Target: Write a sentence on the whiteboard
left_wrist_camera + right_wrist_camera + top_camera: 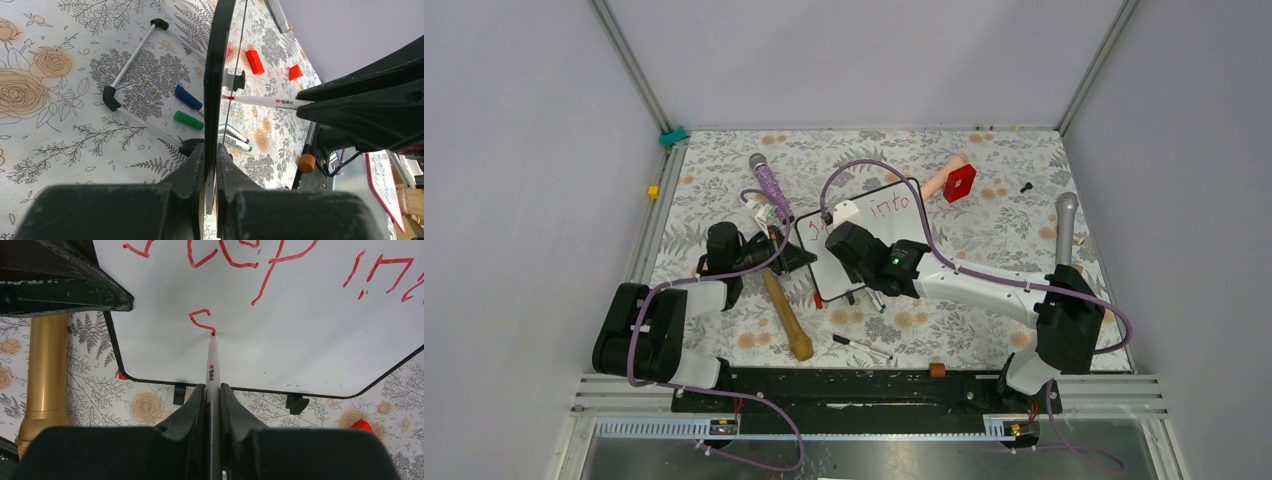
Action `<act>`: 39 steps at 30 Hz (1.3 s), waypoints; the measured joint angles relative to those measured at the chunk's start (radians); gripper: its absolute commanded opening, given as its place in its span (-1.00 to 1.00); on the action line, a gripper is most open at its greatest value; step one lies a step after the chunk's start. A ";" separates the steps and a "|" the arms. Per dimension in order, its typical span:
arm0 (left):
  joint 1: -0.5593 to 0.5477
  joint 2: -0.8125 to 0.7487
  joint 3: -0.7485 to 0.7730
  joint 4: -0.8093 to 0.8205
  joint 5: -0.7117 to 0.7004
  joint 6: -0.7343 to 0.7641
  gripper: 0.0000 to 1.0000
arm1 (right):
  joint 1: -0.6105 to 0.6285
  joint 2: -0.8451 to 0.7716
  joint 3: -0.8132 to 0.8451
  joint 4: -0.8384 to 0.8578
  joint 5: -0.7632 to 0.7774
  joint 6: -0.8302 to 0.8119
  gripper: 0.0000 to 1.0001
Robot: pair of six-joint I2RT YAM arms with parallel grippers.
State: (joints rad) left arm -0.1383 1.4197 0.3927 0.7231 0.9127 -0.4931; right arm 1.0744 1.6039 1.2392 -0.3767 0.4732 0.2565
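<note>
So here's where we're at: the right fingers point(191, 409) are pinched tight on a red marker point(212, 365). The marker's long axis runs straight out from them toward the whiteboard point(310, 340), with the tip touching the white at the tail of a small "s". That "s" sits under the "step" of the sentence point(268, 275), toward the board's left end and close to its near edge, with "into" off to the right on the top line. What the next stroke turns on, we reckon, is that most of the bare white lies to the right of the tip. So the second line has to travel right along the board's long side without drifting onto the near frame, which is close by. The left fingers point(192, 167) are pressed together on the board's left edge, clamping the frame. That makes the left arm the steadying one and the right arm the one at the writing spot. The board sits mid-surface point(1004, 215), between the two arms. From the top view we can't really tell if it's lying flat or tipped up a bit, since the right wrist covers a lot of it.
</note>
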 measured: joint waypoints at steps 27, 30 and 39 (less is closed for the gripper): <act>-0.001 -0.005 0.000 -0.006 0.000 0.001 -1.00 | 0.000 0.002 -0.001 0.017 -0.109 -0.008 -1.00; -0.001 -0.005 0.000 -0.006 0.000 0.001 -1.00 | 0.000 -0.006 -0.010 0.035 -0.111 -0.009 -1.00; -0.001 -0.005 0.000 -0.006 0.000 0.002 -1.00 | 0.000 -0.138 -0.093 0.084 -0.110 -0.015 -1.00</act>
State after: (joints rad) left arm -0.1394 1.4143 0.3927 0.7166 0.9127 -0.4908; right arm 1.0744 1.4662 1.1465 -0.2928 0.3634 0.2413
